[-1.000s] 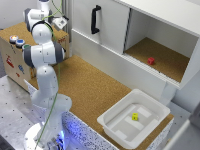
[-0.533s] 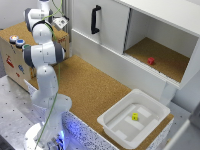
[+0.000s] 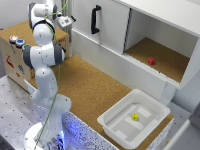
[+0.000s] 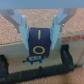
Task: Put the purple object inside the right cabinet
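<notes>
A cork-brown table runs below white cabinetry. In the wrist view the purple object, a block with yellow markings, sits clamped between the gripper fingers, held up off the table. The right cabinet stands open, well apart from the gripper, a small red cube on its floor. A white bin holds a yellow cube.

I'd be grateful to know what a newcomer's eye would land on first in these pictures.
Probably the white robot arm on the exterior view's left, and in the wrist view its hand clamping a purple block with yellow markings. Next, the open right cabinet holding a small red object.
</notes>
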Motion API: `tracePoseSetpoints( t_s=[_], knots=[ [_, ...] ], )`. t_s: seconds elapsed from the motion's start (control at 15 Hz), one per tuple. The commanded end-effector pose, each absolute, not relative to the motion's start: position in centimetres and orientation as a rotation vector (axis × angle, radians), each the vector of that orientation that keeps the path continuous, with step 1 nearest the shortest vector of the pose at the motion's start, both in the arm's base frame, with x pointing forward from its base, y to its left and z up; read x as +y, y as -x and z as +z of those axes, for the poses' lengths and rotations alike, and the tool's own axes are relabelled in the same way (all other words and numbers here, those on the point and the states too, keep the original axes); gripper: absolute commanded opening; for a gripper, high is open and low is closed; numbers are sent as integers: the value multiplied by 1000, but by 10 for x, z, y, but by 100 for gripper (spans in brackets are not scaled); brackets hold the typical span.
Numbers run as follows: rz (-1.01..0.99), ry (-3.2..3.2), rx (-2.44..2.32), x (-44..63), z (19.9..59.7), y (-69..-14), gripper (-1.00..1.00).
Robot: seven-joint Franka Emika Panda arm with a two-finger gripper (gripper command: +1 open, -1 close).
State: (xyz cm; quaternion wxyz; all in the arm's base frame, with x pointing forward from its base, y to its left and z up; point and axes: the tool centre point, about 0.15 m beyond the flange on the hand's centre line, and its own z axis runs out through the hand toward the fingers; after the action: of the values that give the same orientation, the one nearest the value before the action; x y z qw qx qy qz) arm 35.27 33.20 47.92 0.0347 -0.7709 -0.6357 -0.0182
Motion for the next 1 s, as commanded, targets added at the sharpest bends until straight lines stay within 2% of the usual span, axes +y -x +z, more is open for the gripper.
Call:
tracePoseSetpoints(
  t_s=[0.0, 0.4, 0.93],
  knots=[
    [-381, 2484, -1541, 188, 469, -334, -100],
    [-390, 2659, -1226, 48, 458, -344, -100],
    [-477, 3060, -640, -172, 479, -449, -100]
  ],
)
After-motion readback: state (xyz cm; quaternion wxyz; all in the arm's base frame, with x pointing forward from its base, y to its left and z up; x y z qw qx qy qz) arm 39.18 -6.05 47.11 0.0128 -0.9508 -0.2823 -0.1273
